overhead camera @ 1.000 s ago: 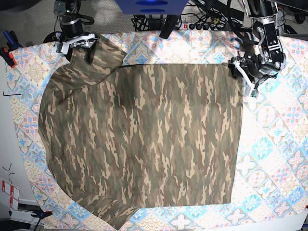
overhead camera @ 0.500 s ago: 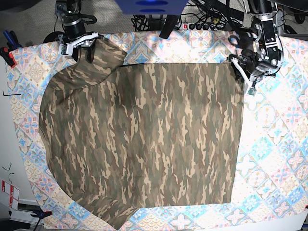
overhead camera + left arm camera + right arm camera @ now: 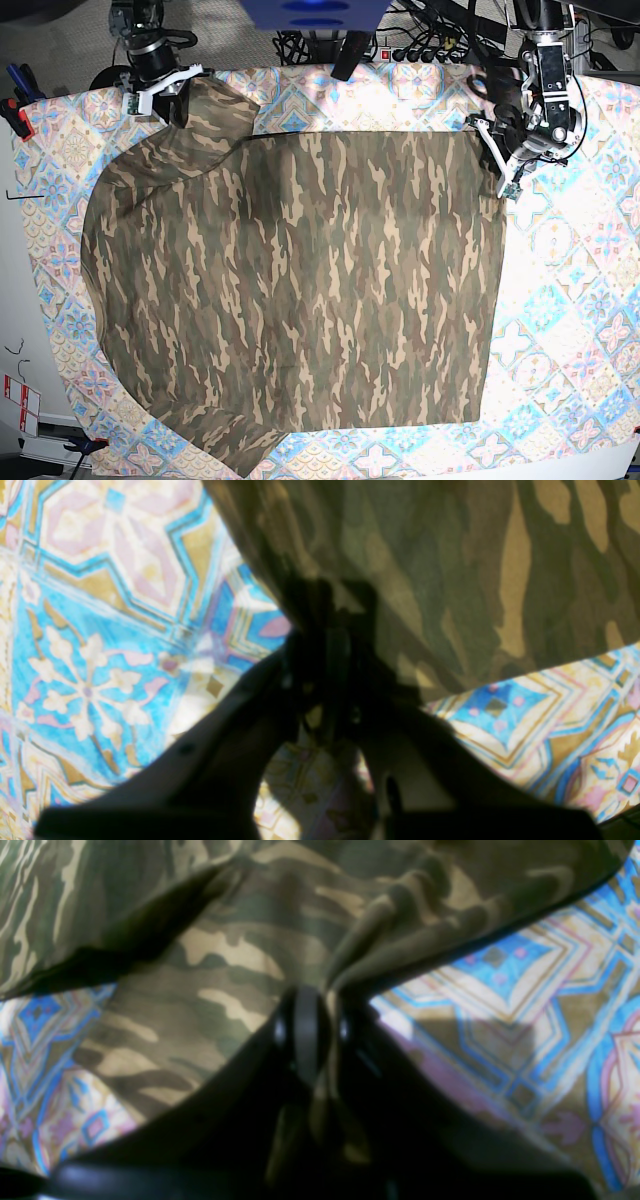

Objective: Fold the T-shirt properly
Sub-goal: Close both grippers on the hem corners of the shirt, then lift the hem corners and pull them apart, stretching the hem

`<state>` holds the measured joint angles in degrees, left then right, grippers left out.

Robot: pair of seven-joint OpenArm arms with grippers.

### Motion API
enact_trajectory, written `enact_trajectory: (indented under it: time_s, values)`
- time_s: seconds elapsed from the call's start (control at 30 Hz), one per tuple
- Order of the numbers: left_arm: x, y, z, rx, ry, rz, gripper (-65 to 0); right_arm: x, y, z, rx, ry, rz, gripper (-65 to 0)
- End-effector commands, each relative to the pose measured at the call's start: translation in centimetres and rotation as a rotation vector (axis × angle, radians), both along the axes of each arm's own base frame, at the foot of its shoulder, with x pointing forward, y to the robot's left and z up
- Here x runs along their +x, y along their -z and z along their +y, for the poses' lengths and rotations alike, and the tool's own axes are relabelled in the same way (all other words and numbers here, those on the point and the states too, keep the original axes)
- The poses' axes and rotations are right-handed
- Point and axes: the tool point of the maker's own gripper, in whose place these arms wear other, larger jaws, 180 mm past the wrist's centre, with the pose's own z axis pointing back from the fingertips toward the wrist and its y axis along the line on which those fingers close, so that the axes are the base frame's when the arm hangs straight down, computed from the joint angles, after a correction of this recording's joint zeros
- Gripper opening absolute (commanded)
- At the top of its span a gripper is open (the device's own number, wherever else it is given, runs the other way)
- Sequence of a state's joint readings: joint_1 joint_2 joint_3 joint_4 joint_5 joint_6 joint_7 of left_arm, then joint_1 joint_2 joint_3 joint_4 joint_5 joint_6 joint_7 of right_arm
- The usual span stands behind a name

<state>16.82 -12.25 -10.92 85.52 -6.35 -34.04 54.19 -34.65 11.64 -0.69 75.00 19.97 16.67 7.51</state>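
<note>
Two pincers are pinched onto the T-shirt (image 3: 300,300) at its far edge; left pincer (image 3: 497,145) has its jaws closed on the far corner of the straight side edge, on the base view's right; right pincer (image 3: 178,92) is closed on the bunched sleeve end at the base view's left; both wrist views show camouflage fabric gathered between the dark fingers, left (image 3: 327,645) and right (image 3: 307,1025). T-shirt lies spread over the tile-patterned cloth (image 3: 570,300) on the tabletop, mostly flat; one side already looks folded straight, the other side bulges out in a curve with a sleeve poking toward the near edge. Step in hand, as judged: grasp secured on the far edge, ready to start a fold. Next move likely calls for lifting both corners together, level, then carrying them toward the near hem; arms should keep even tension so the fabric doesn't sag or twist; right-side grip holds a bunched wad, so the layer may drag unevenly; cannot tell how many layers each pincer holds.
</note>
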Motion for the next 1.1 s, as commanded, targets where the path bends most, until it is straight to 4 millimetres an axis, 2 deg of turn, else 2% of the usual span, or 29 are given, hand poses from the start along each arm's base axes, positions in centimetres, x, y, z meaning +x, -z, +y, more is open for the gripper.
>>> enact_trajectory:
  time_s: [0.0,0.07,0.27,0.47,0.53,0.8,0.97,1.07]
  values:
    - [-5.8,1.8,-6.1,-0.167,0.105,0.187,-62.2,-1.4,0.7,0.1,-0.013,-0.033,0.066,-61.2]
    - [-5.5,1.6,-6.0,-0.163,0.108,0.174,-62.2,-0.6,0.0,0.3,-0.013,-0.041,0.037,-61.2]
    - [-3.0,-1.4,-4.0,-0.11,0.082,0.049,-62.3,1.2,-2.5,0.7,-0.018,-0.071,-0.038,-61.2]
    - [-3.1,-1.7,-3.4,-0.077,0.093,0.073,-62.3,2.1,-3.6,0.3,-0.034,-0.078,-0.072,-61.2]
    - [-3.0,-1.9,-3.3,-0.073,0.093,0.065,-62.3,2.6,-4.2,-0.8,-0.054,-0.058,-0.092,-61.2]
    - [-2.3,-3.2,1.3,-0.007,-0.036,0.021,-62.3,2.8,-6.9,-3.6,-0.116,-0.01,-0.144,-61.2]
    - [-2.2,-3.6,3.3,0.027,-0.068,0.013,-62.3,2.9,-7.2,-3.6,-0.119,-0.013,-0.153,-61.2]
    - [-1.7,-4.3,3.6,0.041,-0.058,-0.009,-62.3,2.8,-7.6,-3.5,-0.121,-0.016,-0.16,-61.2]
